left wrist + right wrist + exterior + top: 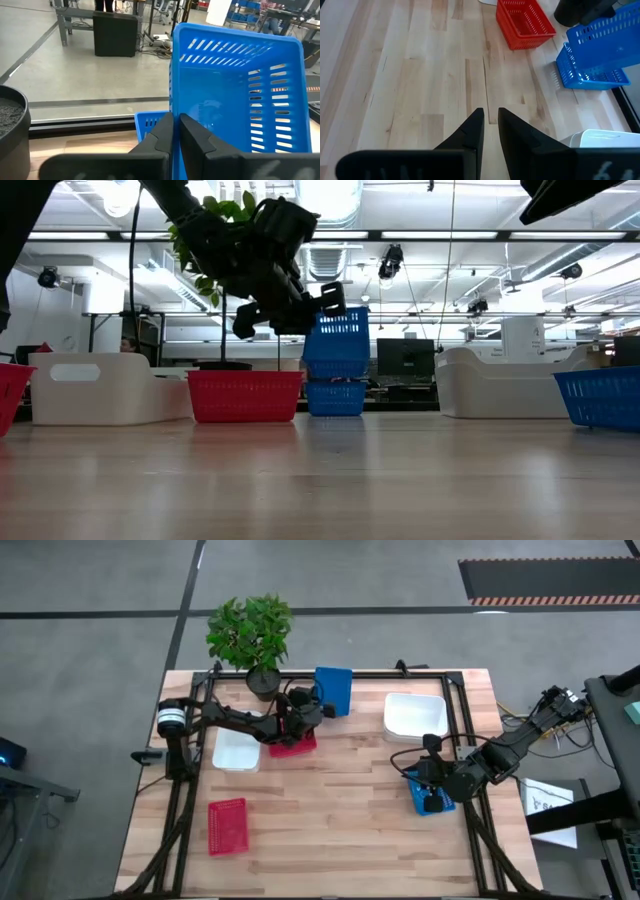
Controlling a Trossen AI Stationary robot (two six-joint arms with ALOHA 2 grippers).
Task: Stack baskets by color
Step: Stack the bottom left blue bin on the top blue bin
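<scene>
My left gripper [175,120] is shut on a blue basket [340,338] at the table's far middle, right above a second blue basket [335,397] that stands on the table. Beside them a red basket [292,744] and a white basket [237,751] rest on the table under my left arm. Another red basket [227,826] lies near the left front, and a white one [415,715] stands at the right. My right gripper [491,117] hovers with its fingers slightly apart and nothing between them, above a third blue basket [432,798]. My left gripper pinches the blue basket's side wall at its rim [173,107], one finger inside the basket and one outside. The fingers come nearly level from the table's left side. The basket is tilted just over the lower blue basket; whether the two touch I cannot tell.
A green plant in a black pot [252,640] stands at the far edge, close to my left arm and the blue baskets. Bare wood lies in the table's middle and near front [340,830]. A black frame rail [400,673] runs along the far edge.
</scene>
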